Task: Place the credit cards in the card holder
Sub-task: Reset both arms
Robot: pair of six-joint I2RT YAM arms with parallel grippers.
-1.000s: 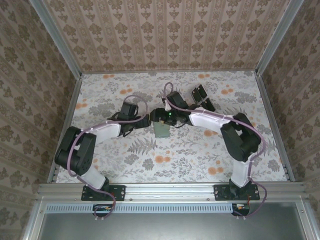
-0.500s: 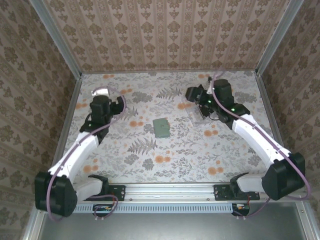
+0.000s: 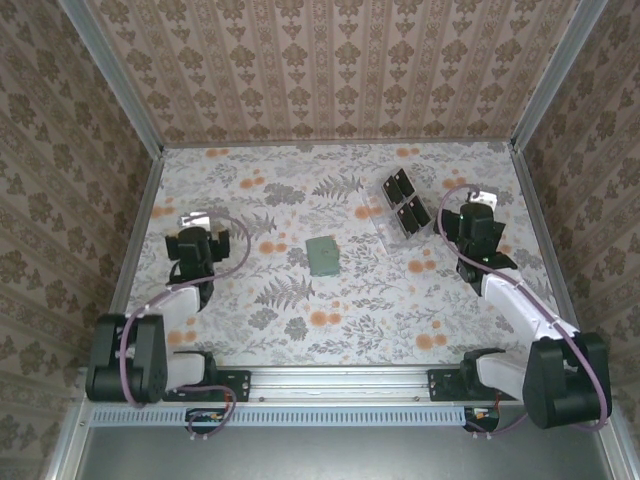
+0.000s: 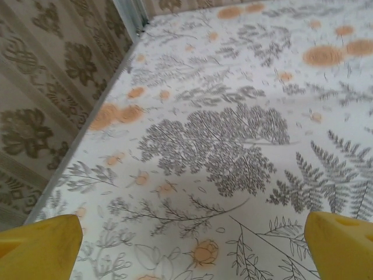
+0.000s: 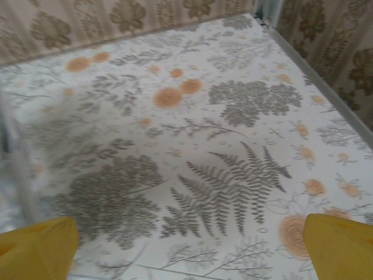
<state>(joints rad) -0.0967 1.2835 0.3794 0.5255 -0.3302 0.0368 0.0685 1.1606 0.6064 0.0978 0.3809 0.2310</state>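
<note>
The holder (image 3: 323,256) lies flat in the middle of the flowery tabletop (image 3: 300,330), with nothing touching it. The cards (image 3: 402,200) sit in a clear tray (image 3: 376,216) at the far right, well apart from the holder. No card is in the holder that we can see, so we think the job is yet to be done.

The left gripper (image 3: 198,236) hangs over the left side. Its jaws are wide apart and hold nothing. The right gripper (image 3: 475,222) is just beside the tray. Its jaws are wide apart too, and hold nothing.

What could go wrong? The cards are thin and smooth, so we think one could slip out of the jaws. The cards sit close together, so the jaws could catch two at once. The tray looks light, so a bump could push it or tip it. The holder looks light too, so it could slide when a card is pushed in, unless the other arm keeps it in place. We cannot tell which side of the holder is open, so a card could miss the way in.

We can read no words or names. The cards have tiny light marks, but they are too small to read.
</note>
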